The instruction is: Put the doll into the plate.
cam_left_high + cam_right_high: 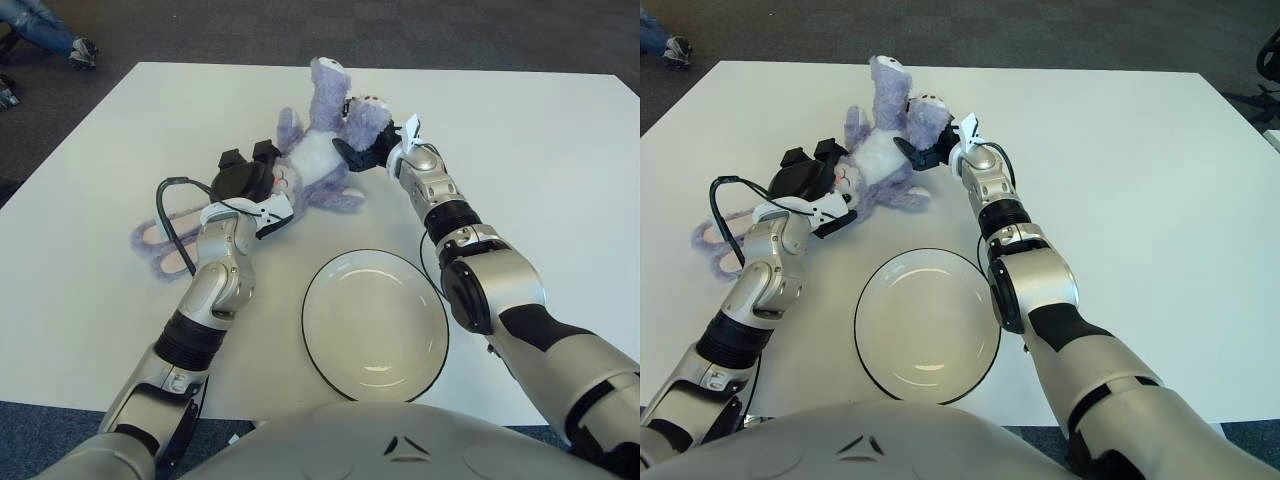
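While both hands are closing on the doll [318, 150], the task is sitting at its grasping stage and nothing is delivered yet: the plate [375, 324] is lying bare near the table's [560, 170] front edge, well apart from the toy. The doll, a purple plush with a white belly, is lying on its back toward the table's far side, legs pointing away from the robot and long ears trailing out to the left past the left forearm. The left hand [243, 178] is pressing against the doll's head end, its dark fingers wrapping around the plush there, so it appears to be gripping the toy, though how firmly is hard to judge. The right hand [368, 152] is reaching in from the other side, its fingers curling against the doll's leg and flank; it too looks to be clamping on the plush rather than hanging loose beside it. Judging from this, what is remaining is the bulk of the job: securing the two-handed hold, lifting the doll off the table, carrying it toward the robot and over the plate, then lowering and letting go so it is resting inside the rim.
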Controlling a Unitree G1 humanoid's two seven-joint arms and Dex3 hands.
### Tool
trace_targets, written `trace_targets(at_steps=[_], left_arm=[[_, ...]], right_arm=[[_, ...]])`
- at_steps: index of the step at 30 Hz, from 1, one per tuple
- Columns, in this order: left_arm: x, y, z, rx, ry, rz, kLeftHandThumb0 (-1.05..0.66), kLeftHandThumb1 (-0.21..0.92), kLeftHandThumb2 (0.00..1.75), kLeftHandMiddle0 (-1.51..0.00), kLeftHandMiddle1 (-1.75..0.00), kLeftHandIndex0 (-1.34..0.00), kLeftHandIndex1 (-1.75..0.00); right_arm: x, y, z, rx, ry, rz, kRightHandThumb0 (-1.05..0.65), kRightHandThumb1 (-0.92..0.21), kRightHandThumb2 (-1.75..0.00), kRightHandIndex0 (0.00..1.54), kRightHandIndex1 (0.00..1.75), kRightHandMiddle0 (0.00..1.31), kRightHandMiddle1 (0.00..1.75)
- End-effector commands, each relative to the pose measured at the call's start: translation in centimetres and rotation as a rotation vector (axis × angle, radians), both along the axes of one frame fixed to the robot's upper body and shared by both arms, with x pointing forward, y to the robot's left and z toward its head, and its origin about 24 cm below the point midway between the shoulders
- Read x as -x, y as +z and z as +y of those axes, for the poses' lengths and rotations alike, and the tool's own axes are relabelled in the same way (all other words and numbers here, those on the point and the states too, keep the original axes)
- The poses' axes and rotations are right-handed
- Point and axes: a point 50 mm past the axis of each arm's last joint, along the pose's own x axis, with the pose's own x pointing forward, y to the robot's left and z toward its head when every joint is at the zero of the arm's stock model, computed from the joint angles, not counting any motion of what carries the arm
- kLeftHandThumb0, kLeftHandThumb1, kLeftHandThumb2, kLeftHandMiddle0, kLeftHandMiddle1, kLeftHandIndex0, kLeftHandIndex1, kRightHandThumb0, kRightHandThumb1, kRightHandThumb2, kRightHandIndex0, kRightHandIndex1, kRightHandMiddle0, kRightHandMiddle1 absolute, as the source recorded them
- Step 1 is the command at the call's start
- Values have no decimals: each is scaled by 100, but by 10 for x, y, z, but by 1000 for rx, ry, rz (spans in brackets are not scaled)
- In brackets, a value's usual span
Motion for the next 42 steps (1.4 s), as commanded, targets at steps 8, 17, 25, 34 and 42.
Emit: trace_targets(at_steps=[8, 17, 25, 34, 42], left_arm=[[4, -6, -2, 14, -3, 36, 13, 17, 136, 0, -138, 0, -114], [4, -6, -1, 36, -7, -13, 11, 17, 135, 0, -153, 0, -130], [1, -6, 3, -15, -26, -53, 3, 17, 133, 0, -171, 0, -153], [-2, -2, 3, -106, -44, -79, -3, 16, 129, -3, -175, -12, -173], [0, 4, 4, -128, -40, -150, 25, 32, 122, -34, -175, -30, -175]], right_arm=[[0, 5, 0, -25, -34, -33, 0, -15, -135, 88, 124, 63, 175], [-1, 3, -5, -7, -64, -28, 0, -10, -139, 93, 122, 66, 175], [-2, 1, -9, -1, -120, -17, 0, -9, -141, 93, 123, 67, 175], [-1, 1, -17, -16, -170, -20, 0, -6, -145, 92, 128, 69, 175], [2, 5, -25, -24, -203, -21, 0, -8, -144, 91, 128, 67, 175]])
